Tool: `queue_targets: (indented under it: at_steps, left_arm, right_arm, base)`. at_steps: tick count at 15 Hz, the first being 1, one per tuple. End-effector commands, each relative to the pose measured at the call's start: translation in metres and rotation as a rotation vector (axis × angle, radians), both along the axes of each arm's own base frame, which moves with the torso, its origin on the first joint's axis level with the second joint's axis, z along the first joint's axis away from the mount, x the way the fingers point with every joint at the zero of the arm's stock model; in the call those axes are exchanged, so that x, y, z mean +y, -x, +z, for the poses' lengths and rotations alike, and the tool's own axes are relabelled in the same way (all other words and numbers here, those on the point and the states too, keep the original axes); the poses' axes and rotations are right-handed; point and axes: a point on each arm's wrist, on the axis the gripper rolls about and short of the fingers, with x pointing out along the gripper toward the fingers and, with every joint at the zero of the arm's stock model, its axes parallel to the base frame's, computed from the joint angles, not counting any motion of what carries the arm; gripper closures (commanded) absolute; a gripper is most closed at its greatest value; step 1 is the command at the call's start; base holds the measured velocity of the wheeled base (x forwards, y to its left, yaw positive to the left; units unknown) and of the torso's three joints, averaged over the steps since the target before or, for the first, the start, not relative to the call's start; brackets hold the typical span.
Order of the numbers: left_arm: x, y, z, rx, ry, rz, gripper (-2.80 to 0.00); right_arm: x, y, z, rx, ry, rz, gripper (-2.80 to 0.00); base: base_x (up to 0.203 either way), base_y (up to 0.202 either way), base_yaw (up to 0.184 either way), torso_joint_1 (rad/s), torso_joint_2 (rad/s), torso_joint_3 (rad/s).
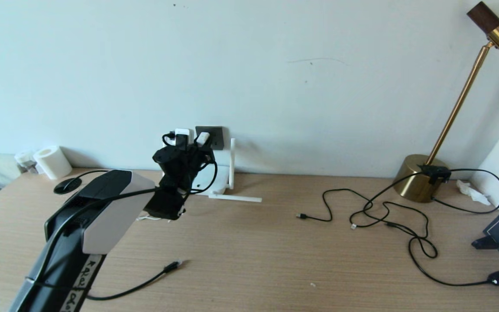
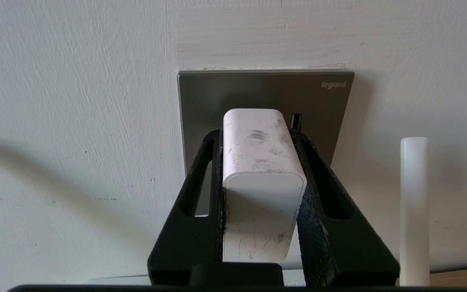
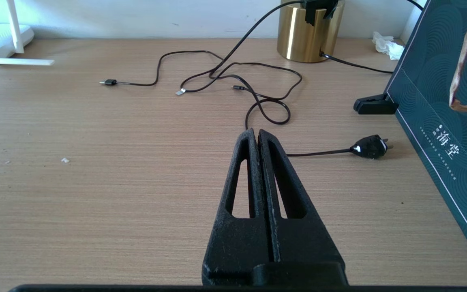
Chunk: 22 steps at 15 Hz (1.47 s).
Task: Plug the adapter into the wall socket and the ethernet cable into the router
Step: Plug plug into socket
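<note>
My left gripper (image 2: 256, 132) is shut on the white adapter (image 2: 258, 162), one black finger on each side. The adapter's far end meets the dark grey wall socket (image 2: 258, 89); its pins are hidden. In the head view the adapter (image 1: 203, 138) sits at the socket (image 1: 215, 138) above the desk's back edge. The white router (image 1: 217, 182) lies below it, partly behind my arm, with one antenna (image 1: 232, 162) upright. The ethernet cable (image 1: 172, 265) lies loose on the desk near the front left, its clear-tipped plug free. My right gripper (image 3: 256, 132) is shut and empty, low over bare desk.
A brass lamp base (image 1: 420, 184) stands at the back right, with thin black cables (image 1: 388, 216) tangled in front of it and a black mains plug (image 1: 498, 277) nearby. A dark green box (image 3: 440, 121) stands at the right edge. A white roll (image 1: 52, 162) sits back left.
</note>
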Motion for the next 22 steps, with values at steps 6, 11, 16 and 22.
queue_targets:
  at_steps: [6, 11, 16, 22]
  left_arm:
    - [0.0000, -0.0001, -0.0011, -0.005, 0.002, 0.002, 0.00]
    - [0.0003, -0.0008, -0.0009, -0.004, 0.010, 0.020, 0.00]
    - [0.0000, -0.0018, -0.0078, 0.007, 0.007, 0.020, 0.00]
    - [-0.0017, 0.0006, -0.0056, -0.001, 0.013, 0.019, 0.00]
  right_arm:
    - [0.0000, -0.0001, 0.0001, 0.001, 0.000, 0.000, 0.00]
    - [0.0000, -0.0001, 0.0001, 0.000, 0.000, -0.001, 0.00]
    - [0.0000, -0.0001, 0.0001, 0.001, 0.000, 0.000, 0.00]
    - [0.0000, 0.0000, 0.0000, -0.001, 0.000, -0.001, 0.00]
  base:
    - [0.000, 0.000, 0.000, 0.000, 0.00, 0.000]
    - [0.000, 0.000, 0.000, 0.000, 0.00, 0.000]
    - [0.000, 0.000, 0.000, 0.000, 0.00, 0.000]
    - [0.000, 0.000, 0.000, 0.000, 0.00, 0.000]
